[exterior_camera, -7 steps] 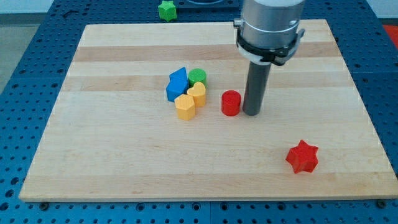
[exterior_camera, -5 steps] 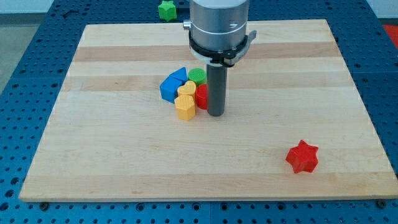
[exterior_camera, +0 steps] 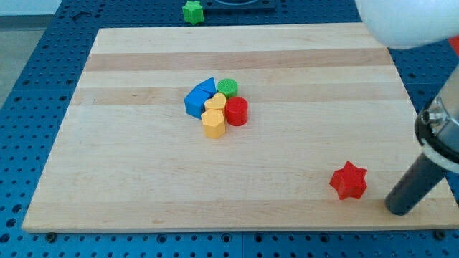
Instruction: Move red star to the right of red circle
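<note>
The red star (exterior_camera: 348, 180) lies near the board's lower right corner. The red circle (exterior_camera: 237, 112) sits near the middle of the board, pressed against the right side of a cluster of blocks. My tip (exterior_camera: 398, 210) rests on the board just right of the red star and slightly lower, with a small gap between them. The rod leans up toward the view's right edge.
The cluster holds a blue block (exterior_camera: 199, 98), a green circle (exterior_camera: 227, 87), a yellow heart (exterior_camera: 215, 102) and a yellow hexagon (exterior_camera: 213, 123). A green star (exterior_camera: 191, 11) lies off the wooden board (exterior_camera: 143, 179) at the view's top.
My tip pushed the red circle left into the cluster, then swung away to the lower right, beside the red star. The star has not moved.
</note>
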Available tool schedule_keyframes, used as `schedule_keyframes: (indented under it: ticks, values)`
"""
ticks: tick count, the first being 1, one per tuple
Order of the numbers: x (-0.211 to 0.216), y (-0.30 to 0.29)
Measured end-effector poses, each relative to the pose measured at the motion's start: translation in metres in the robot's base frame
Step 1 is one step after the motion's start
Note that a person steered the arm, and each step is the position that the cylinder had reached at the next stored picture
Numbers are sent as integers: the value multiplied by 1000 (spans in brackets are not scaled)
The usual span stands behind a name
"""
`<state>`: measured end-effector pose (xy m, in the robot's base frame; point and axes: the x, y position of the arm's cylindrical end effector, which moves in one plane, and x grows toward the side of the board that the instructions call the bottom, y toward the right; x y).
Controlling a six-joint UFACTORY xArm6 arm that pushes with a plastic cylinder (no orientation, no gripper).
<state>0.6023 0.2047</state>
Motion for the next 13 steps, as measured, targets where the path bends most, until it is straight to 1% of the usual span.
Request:
schedule_keyframes:
  ticks: [1,2,3,4,5,6,7,8,10,11,13]
  values:
    - [-48,-30]
    - [-58,-76]
    - [-66,-76]
    - [-47,-20]
    - [-7,-51]
    - [-15,-99]
    - [-57,-107]
    - [-80,-108]
    - [-83,-135]
    - [-103,-139]
    - [-104,-141]
